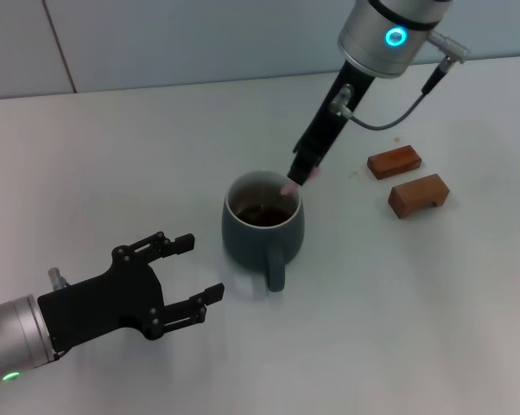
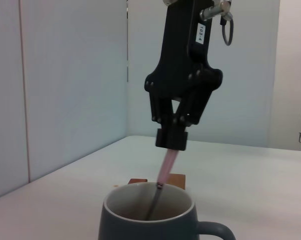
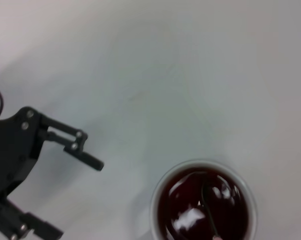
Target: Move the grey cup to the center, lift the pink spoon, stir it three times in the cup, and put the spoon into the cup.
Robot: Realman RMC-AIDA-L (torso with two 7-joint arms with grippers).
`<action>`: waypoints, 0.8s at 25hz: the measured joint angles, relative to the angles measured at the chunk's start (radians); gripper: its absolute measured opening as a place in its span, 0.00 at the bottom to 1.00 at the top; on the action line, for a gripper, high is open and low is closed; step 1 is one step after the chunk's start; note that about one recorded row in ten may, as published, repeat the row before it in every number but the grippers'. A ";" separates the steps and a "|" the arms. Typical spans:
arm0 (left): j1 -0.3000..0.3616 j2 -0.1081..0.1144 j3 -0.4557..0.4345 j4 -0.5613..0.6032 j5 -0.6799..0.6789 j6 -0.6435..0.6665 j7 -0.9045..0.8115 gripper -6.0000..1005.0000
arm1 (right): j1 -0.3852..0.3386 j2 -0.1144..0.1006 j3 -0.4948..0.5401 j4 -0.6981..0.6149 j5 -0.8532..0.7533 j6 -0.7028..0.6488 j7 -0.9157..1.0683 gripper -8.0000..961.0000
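Observation:
The grey cup (image 1: 263,226) stands mid-table with its handle toward me and dark brown liquid inside. My right gripper (image 1: 301,173) hangs over the cup's far rim, shut on the pink spoon (image 1: 290,186) by its handle. The left wrist view shows that right gripper (image 2: 171,140) holding the pink spoon (image 2: 165,167) tilted, its metal neck dipping into the cup (image 2: 148,220). In the right wrist view the spoon's neck (image 3: 210,220) lies in the cup's liquid (image 3: 203,207). My left gripper (image 1: 201,266) rests open on the near left, a short way from the cup.
Two brown wooden blocks (image 1: 394,162) (image 1: 418,194) lie to the right of the cup. Both blocks show behind the cup in the left wrist view. A pale wall runs along the table's far edge.

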 joint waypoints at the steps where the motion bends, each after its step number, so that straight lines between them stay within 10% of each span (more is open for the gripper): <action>1: 0.000 0.000 0.002 0.000 0.000 0.000 -0.001 0.78 | -0.022 0.009 0.001 -0.049 -0.001 0.001 0.004 0.18; 9: 0.004 0.000 0.002 0.002 -0.008 0.000 -0.001 0.78 | -0.204 0.055 -0.001 -0.395 0.047 -0.019 -0.023 0.28; 15: 0.007 0.001 -0.005 0.008 -0.009 0.000 -0.001 0.78 | -0.625 0.063 -0.039 -0.765 0.488 0.073 -0.229 0.41; 20: 0.007 0.002 -0.005 0.009 -0.012 -0.002 -0.001 0.78 | -0.911 0.063 -0.058 -0.826 0.779 0.169 -0.486 0.65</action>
